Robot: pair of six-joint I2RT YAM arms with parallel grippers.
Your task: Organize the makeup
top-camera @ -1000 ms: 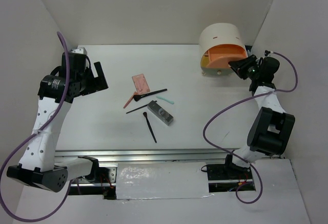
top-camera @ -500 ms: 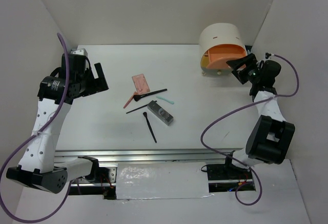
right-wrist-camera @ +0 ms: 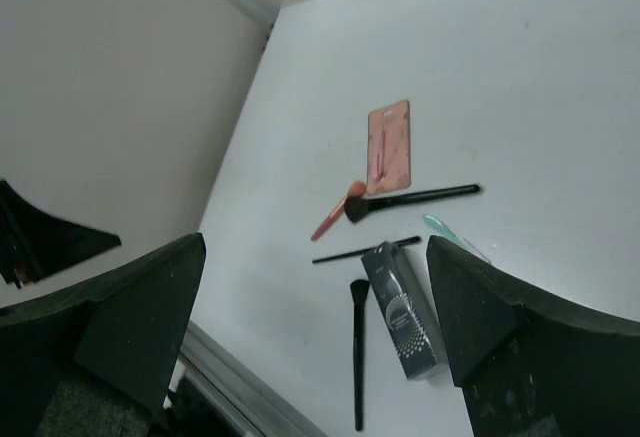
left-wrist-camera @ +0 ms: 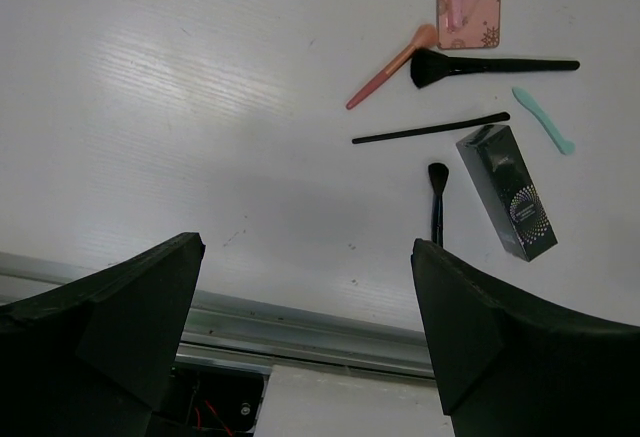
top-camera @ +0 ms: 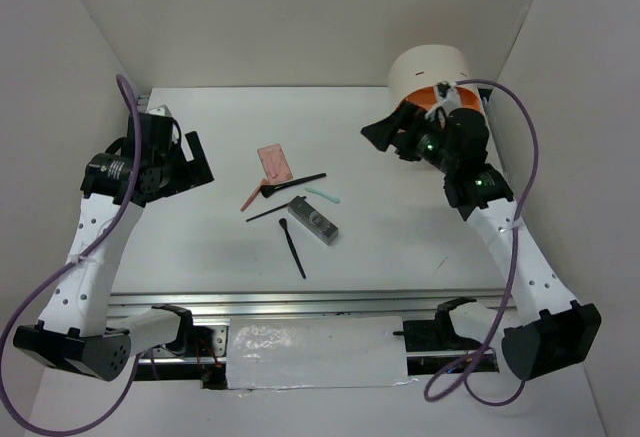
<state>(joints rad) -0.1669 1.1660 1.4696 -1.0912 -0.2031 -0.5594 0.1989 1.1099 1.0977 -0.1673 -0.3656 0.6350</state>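
A silver-grey oblong case [top-camera: 313, 220] lies flat near the middle of a white table [top-camera: 420, 247], with the other makeup gathered loosely round it. A short mint-green stick [top-camera: 322, 195] lies just beyond the case on its far side. A thin black pencil [top-camera: 270, 212] lies slantwise just left of the case. A short black brush [top-camera: 293, 248] lies on the near side of the case, its handle pointing toward the table's front metal rail [top-camera: 300, 302]. Farther beyond the case, a long black brush [top-camera: 295, 183] and a red-handled brush [top-camera: 257, 195] meet at their heads. A flat pink palette [top-camera: 274, 164] lies farthest back, beside those two.

Bare table opens left, right and in front of the case, ending at white walls and the rail. A round cream drawer unit [top-camera: 430, 82] stands well apart from the case, in the far right corner.

The left gripper [top-camera: 197, 155] is well left of the case, its fingers spread wide and holding nothing. The right gripper [top-camera: 385, 137] is between the case and the drawer unit, its fingers also spread and holding nothing.
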